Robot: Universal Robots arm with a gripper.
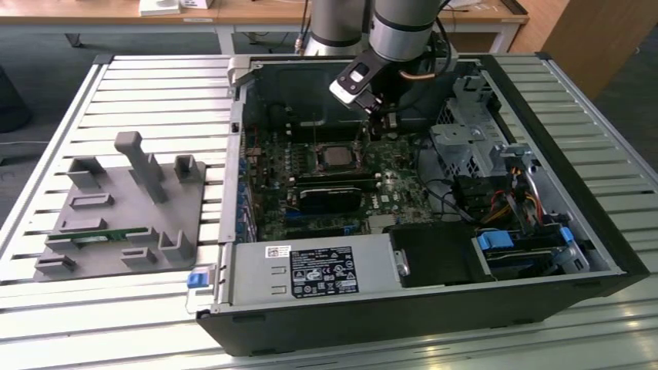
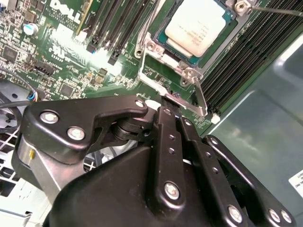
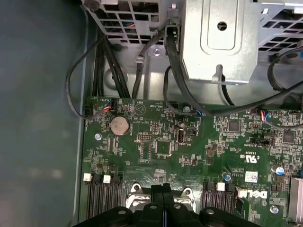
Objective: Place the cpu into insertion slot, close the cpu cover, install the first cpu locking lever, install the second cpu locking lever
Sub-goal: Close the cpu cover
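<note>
Cpu [image 2: 196, 23] is lying flat in the insertion slot [image 2: 162, 38], its dull metal top facing up out of the open computer case [image 1: 575, 154]. Being square, it is showing no long axis. Its edges are running parallel to the black memory slots [image 2: 118, 33] flanking it on 2 sides.

The case is lying on its side on a slatted metal bench [image 1: 123, 92], with wooden desks [image 1: 257, 11] standing behind. On the exterior view's left, a grey fixture [image 1: 123, 208] is resting on the slats, well apart from the case.

Inside, the arm is reaching down between the case's far wall and the metal drive cage [image 1: 463, 146], which is crowding it on the exterior view's right. Cables are hanging near that cage.

The gripper [image 2: 171, 108] is hovering over the green motherboard [image 3: 156, 142], its fingers [image 3: 156, 191] pressed together. Their tips are meeting the silver edge of the cpu cover [image 2: 163, 85], just beside the cpu. Whether they are pinching that edge I cannot tell.
</note>
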